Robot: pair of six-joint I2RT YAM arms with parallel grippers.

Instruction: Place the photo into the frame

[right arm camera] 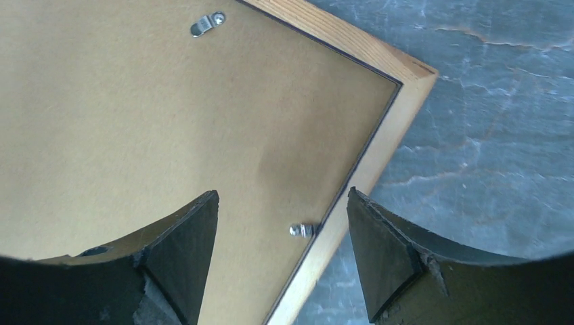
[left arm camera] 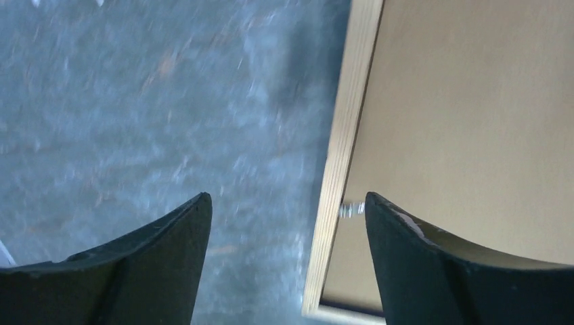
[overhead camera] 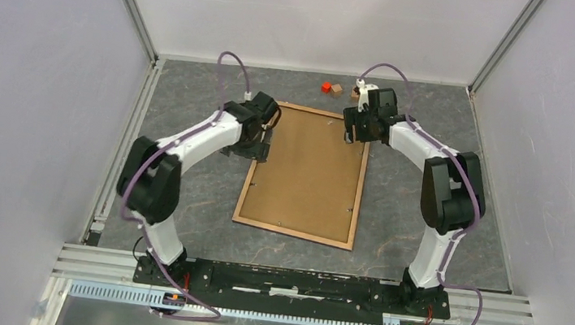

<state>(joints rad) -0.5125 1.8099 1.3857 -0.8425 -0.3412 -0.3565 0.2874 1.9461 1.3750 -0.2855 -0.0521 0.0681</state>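
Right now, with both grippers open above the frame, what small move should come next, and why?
Probably lower the right gripper onto the small metal clip beside the rail of the frame and turn it over the backing board. The board already lies inside the frame, and that clip sits between the open fingers. The photo itself is not visible.

Overhead camera looks down; close wrist cameras share the frame.

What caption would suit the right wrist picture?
Open jaws hover over a corner of the frame, backing board and clips facing up.
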